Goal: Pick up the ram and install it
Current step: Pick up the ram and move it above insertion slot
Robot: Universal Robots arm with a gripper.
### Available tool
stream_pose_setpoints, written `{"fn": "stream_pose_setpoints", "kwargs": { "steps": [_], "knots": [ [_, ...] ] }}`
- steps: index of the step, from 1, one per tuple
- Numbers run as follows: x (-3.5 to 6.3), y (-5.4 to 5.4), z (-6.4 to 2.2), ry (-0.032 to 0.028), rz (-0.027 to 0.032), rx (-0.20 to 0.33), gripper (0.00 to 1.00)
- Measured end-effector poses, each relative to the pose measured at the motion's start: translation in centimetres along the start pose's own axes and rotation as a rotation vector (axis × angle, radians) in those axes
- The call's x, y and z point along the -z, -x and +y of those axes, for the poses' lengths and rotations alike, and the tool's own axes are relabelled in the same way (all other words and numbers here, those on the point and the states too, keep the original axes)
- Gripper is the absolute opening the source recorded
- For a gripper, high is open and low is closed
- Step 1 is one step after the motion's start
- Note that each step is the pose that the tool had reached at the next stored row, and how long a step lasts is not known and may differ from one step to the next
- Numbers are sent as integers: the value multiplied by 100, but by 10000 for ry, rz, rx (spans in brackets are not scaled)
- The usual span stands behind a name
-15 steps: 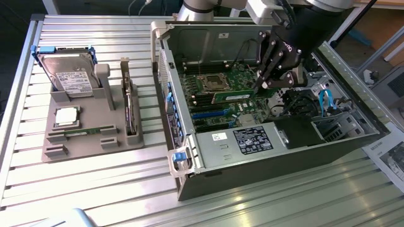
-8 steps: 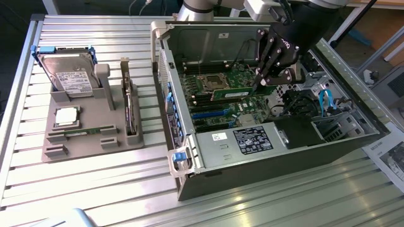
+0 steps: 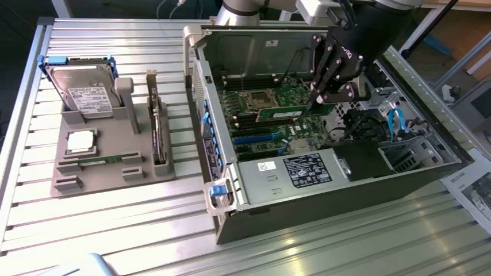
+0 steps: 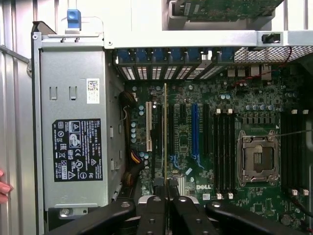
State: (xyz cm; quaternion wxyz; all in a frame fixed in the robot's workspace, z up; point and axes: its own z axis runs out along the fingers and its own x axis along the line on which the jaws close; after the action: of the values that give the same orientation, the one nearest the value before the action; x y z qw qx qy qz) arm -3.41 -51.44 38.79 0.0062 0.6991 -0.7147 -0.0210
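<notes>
The ram [image 3: 288,111] is a narrow green stick, and my gripper [image 3: 321,101] is shut on one end of it inside the open computer case [image 3: 230,144]. It hangs over the motherboard [image 3: 268,138], just beside the processor socket [image 3: 256,99]. In the wrist view the ram [image 4: 165,132] shows edge-on as a thin line running out from between my black fingers [image 4: 151,210]. Black memory slots [image 4: 222,147] lie between that line and the socket [image 4: 257,159]. Whether the stick touches the board I cannot tell.
A grey power supply [image 3: 307,169] fills the case's near end, with cables and a blue strap [image 3: 395,123] on the exterior view's right. A grey fixture [image 3: 138,144] to the left holds a hard drive [image 3: 88,92], a processor [image 3: 80,141], a dark card [image 3: 157,132] and another green stick [image 3: 103,160]. A fingertip [image 4: 2,187] shows at the frame edge.
</notes>
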Motion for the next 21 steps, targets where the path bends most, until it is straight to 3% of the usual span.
{"fn": "stream_pose_setpoints", "kwargs": {
  "steps": [8,14,21],
  "knots": [
    [-7,91,2,-1,1,0,12],
    [-18,278,3,-1,1,-1,12],
    [-25,417,3,-1,1,0,12]
  ]
}}
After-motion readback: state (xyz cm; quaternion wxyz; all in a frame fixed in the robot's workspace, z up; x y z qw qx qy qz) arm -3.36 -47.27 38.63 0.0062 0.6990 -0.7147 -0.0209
